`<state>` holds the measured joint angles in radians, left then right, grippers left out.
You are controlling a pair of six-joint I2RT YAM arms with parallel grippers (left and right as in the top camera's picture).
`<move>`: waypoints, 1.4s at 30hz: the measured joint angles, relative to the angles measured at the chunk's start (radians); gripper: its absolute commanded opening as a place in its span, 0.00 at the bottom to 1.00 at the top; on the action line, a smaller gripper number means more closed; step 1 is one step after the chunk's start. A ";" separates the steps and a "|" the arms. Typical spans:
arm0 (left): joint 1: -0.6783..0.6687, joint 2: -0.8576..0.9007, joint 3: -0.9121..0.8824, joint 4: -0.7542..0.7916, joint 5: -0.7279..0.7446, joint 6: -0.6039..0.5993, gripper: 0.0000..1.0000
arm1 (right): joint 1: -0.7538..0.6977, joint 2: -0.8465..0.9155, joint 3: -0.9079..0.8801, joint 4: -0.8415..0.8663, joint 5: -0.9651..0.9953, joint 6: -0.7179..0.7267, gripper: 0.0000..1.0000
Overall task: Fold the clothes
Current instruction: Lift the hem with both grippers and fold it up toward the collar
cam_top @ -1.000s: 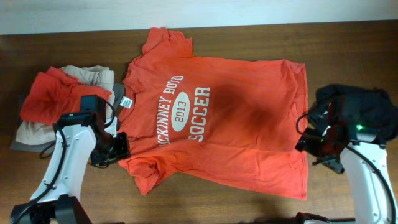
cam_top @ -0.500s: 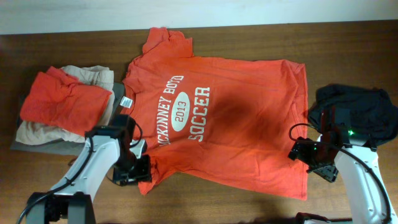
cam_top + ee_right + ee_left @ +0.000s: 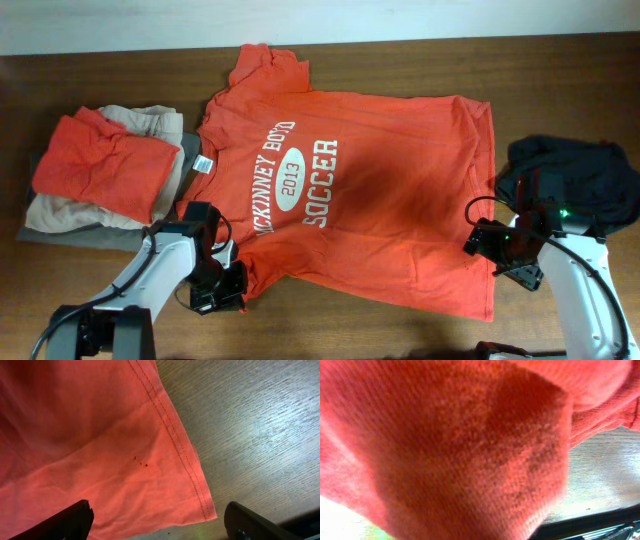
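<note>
Orange T-shirt (image 3: pixel 380 200) lies spread on the worktop (image 3: pixel 560 90): soft, light and floppy, best taken by hems and corners. Left gripper (image 3: pixel 228 285) is pressed together, apparently pinching the sleeve (image 3: pixel 262 280). Right gripper (image 3: pixel 160 520) hangs spread, with the hem corner (image 3: pixel 207 512) below, between its fingers.

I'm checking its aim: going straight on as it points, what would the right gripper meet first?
Most likely the orange T-shirt, whose hemmed corner lies between the right gripper's open fingers; the table lies beneath it.

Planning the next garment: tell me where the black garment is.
Overhead view: the black garment lies bunched at the far right, just past the orange T-shirt's hem, next to the right end effector.
</note>
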<state>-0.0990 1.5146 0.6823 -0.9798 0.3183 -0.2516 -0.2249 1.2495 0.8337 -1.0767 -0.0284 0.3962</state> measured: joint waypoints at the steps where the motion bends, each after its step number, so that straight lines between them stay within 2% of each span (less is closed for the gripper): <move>1: 0.000 -0.002 0.008 -0.016 0.001 0.000 0.01 | 0.000 0.000 0.000 0.002 0.000 0.000 0.89; 5: 0.000 -0.040 0.091 -0.114 0.016 0.000 0.01 | 0.000 0.000 0.000 0.002 0.000 0.000 0.89; 9: 0.000 -0.110 0.286 -0.227 0.016 0.008 0.01 | 0.000 0.000 0.000 0.003 0.000 0.000 0.89; 14: 0.000 -0.172 0.489 -0.263 -0.045 0.024 0.00 | 0.000 0.000 0.000 0.012 0.000 0.000 0.89; 22: 0.000 -0.129 0.513 -0.219 -0.122 0.027 0.00 | 0.000 0.000 -0.004 0.016 -0.012 0.000 0.92; 25: 0.000 -0.100 0.513 -0.216 -0.136 0.027 0.00 | 0.000 0.000 -0.027 0.016 -0.034 0.000 0.99; 30: 0.000 -0.090 0.513 -0.209 -0.145 0.029 0.01 | 0.000 0.000 -0.112 0.057 -0.060 0.061 0.99; 33: 0.000 -0.090 0.513 -0.209 -0.145 0.035 0.00 | 0.000 0.000 -0.167 0.071 -0.095 0.095 0.89; 37: 0.000 -0.090 0.513 -0.208 -0.148 0.036 0.01 | 0.000 0.000 -0.230 0.059 -0.164 0.124 0.85; 42: 0.000 -0.090 0.513 -0.205 -0.151 0.042 0.01 | 0.000 0.001 -0.274 0.029 -0.237 0.141 0.57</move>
<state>-0.0990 1.4250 1.1950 -1.1851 0.1673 -0.2092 -0.2249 1.2503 0.5594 -1.0473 -0.2649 0.5373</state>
